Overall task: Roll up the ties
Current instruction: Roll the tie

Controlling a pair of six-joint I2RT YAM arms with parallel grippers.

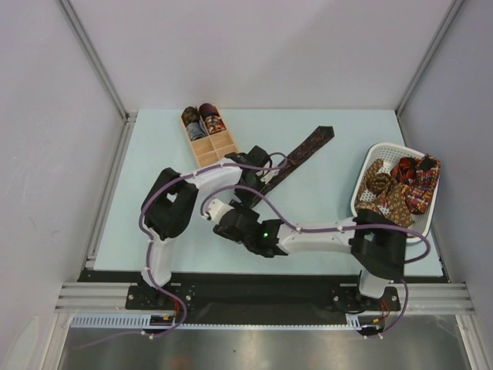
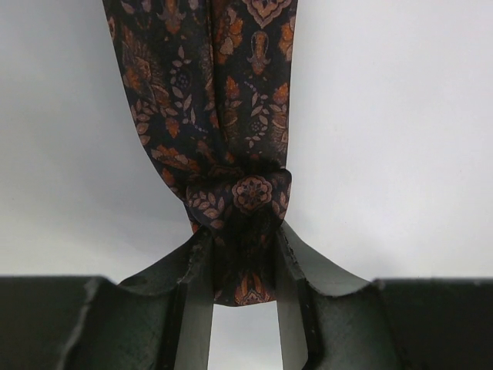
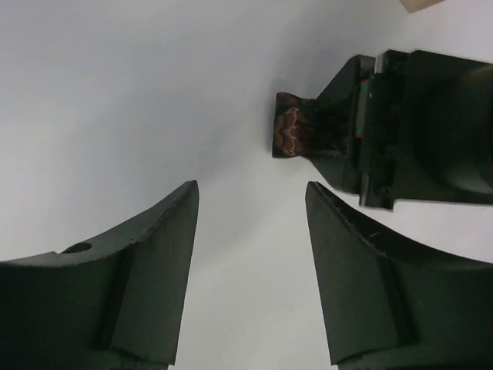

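A dark maroon patterned tie (image 1: 306, 151) lies stretched diagonally on the table, its pointed wide end at the far right. My left gripper (image 1: 248, 191) is shut on its narrow end, which shows bunched and folded between the jaws in the left wrist view (image 2: 240, 223). My right gripper (image 1: 209, 210) is open and empty just left of the left gripper; its view shows the tie's end (image 3: 291, 136) held in the left fingers (image 3: 339, 123). Several more ties (image 1: 400, 185) lie heaped in the white basket. Four rolled ties (image 1: 202, 121) sit in the wooden box.
The wooden compartment box (image 1: 218, 147) stands at the back of the table, left of centre, close behind the left gripper. The white plastic basket (image 1: 363, 193) stands at the right edge. Purple cables loop over both arms.
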